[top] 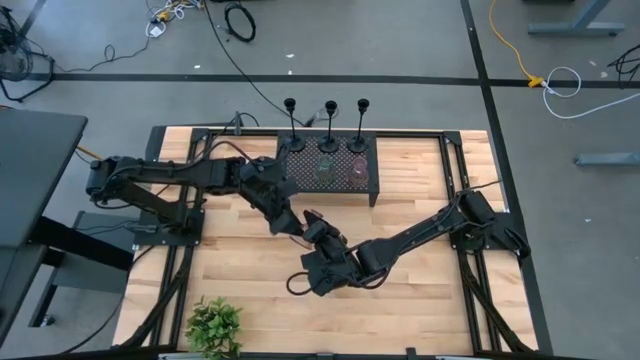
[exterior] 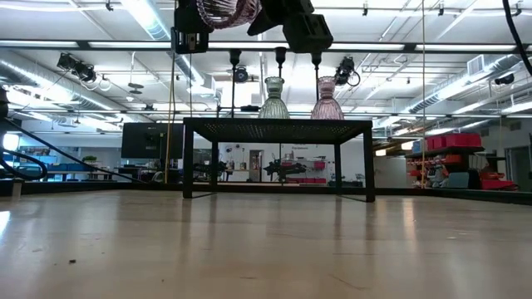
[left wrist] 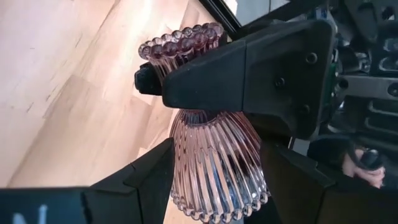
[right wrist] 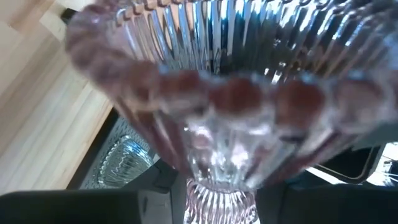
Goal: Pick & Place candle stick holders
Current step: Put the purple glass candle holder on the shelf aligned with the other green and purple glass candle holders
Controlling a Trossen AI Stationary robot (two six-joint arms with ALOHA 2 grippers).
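While both end effectors meet above the table (top: 420, 300), the pink ribbed glass candle holder (left wrist: 211, 155) sits clamped between them: left end effector (left wrist: 214, 171) at its skirt, right end effector (top: 312, 232) at its waist. Judged step: handover; next, one must release.

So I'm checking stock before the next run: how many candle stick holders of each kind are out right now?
Tall black metal holders, at the far edge of the black stand: 3
Glass holders on the black stand: 2
Pink glass holder held in the air between both hands: 1
Total: 6
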